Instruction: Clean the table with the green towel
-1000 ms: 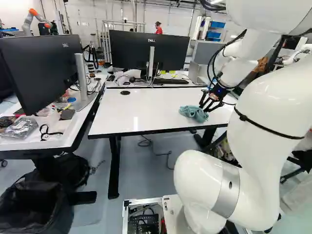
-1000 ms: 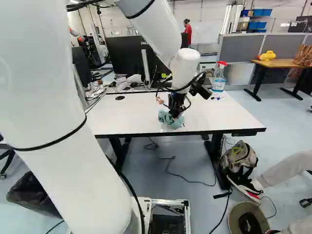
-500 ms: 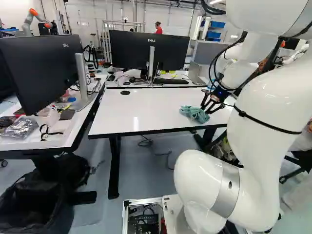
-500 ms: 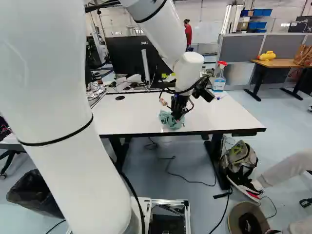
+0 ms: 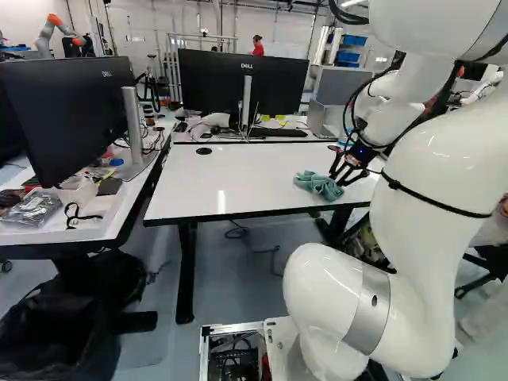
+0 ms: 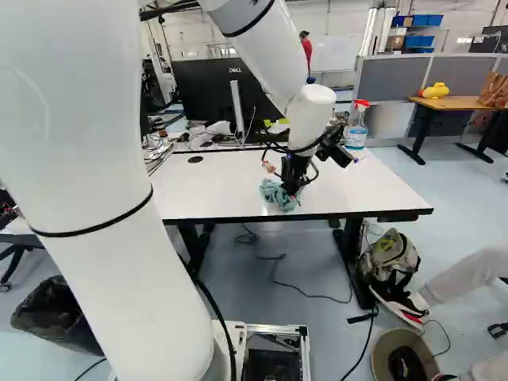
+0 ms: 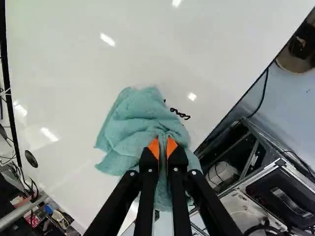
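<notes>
One green towel (image 7: pixel 133 120) lies bunched on the white worktop (image 6: pixel 230 178), near its front edge. The single hand (image 5: pixel 338 180) is closed on it, its two orange pads (image 7: pixel 154 147) pinching one fold from both sides. One small dark chain (image 7: pixel 180 114) lies just beside the towel, and one round black disc (image 5: pixel 203 151) sits well apart, toward the far edge. One spray bottle (image 6: pixel 356 129) stands by that edge. Two black monitors, one (image 5: pixel 67 119) at the left of the left base view and one (image 5: pixel 243 83) beyond the worktop, stand upright.

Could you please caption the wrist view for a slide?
Black gripper pinching a fold of the green towel on the white tabletop, a dark squiggle beside it.
</notes>
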`<state>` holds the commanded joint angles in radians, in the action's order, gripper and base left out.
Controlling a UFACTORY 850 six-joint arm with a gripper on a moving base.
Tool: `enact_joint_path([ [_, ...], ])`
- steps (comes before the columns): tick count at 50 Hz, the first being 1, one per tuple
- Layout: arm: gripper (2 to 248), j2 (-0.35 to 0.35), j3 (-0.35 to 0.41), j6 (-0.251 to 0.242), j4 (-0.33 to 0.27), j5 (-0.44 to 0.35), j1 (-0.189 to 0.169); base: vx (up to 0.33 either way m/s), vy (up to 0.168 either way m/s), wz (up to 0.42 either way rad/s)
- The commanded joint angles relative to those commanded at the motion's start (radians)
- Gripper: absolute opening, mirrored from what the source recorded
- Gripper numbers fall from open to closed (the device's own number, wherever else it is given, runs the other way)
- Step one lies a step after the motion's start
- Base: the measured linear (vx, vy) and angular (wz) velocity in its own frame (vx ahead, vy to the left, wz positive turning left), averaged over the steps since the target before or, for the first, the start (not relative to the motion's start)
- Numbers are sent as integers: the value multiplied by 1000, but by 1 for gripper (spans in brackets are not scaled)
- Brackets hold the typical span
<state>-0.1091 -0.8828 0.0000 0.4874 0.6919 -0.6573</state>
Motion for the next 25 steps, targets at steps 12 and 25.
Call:
enact_joint_path([
  [12,37,5,5,0,0,0,-48,0,0,0],
  [25,37,-33,-37,0,0,0,-85,0,0,0],
])
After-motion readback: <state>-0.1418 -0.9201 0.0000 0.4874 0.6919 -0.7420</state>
